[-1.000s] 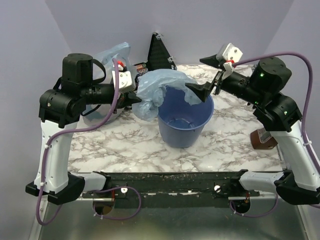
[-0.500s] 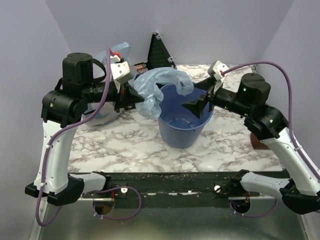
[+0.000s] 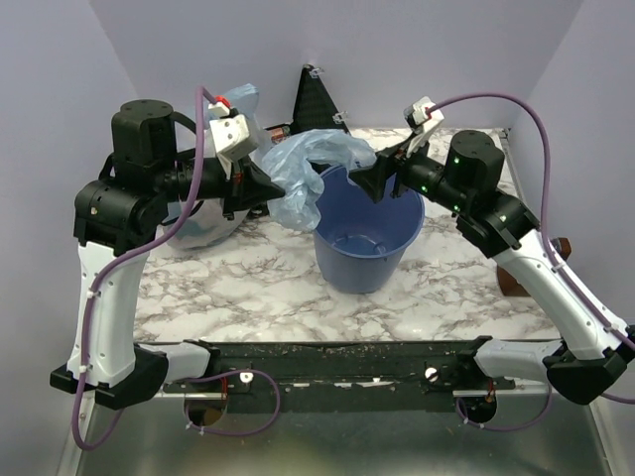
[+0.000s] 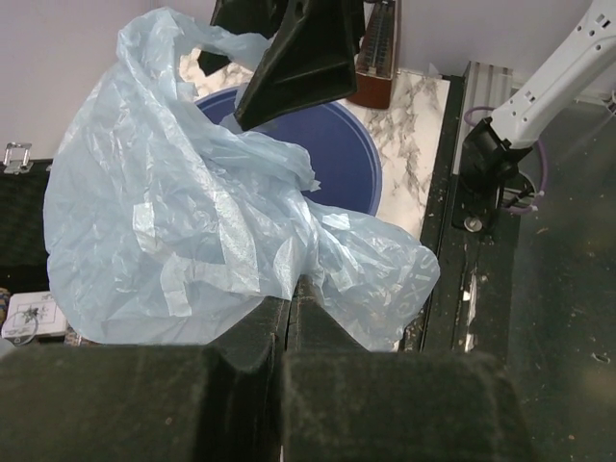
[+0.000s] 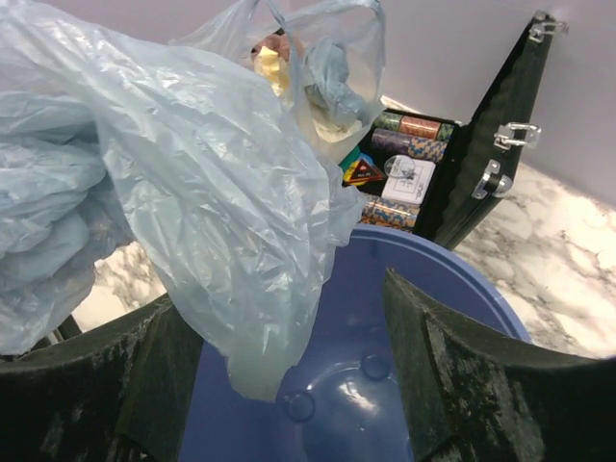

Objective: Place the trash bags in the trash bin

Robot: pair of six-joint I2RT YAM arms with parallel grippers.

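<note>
Left wrist view is showing my left pincer (image 4: 287,313) pinching a fold of the trash bag (image 4: 192,212), fingers pressed together on the film. The bag is hanging above the left rim of the trash bin (image 3: 365,260), much of it outside. My right pincer (image 5: 289,303) is gaping wide over the bin, film draping beside one finger. I am judging the bag nearly weightless, limp and slippery, liable to billow; gripping a bunched fold near its edge is looking safest.
</note>
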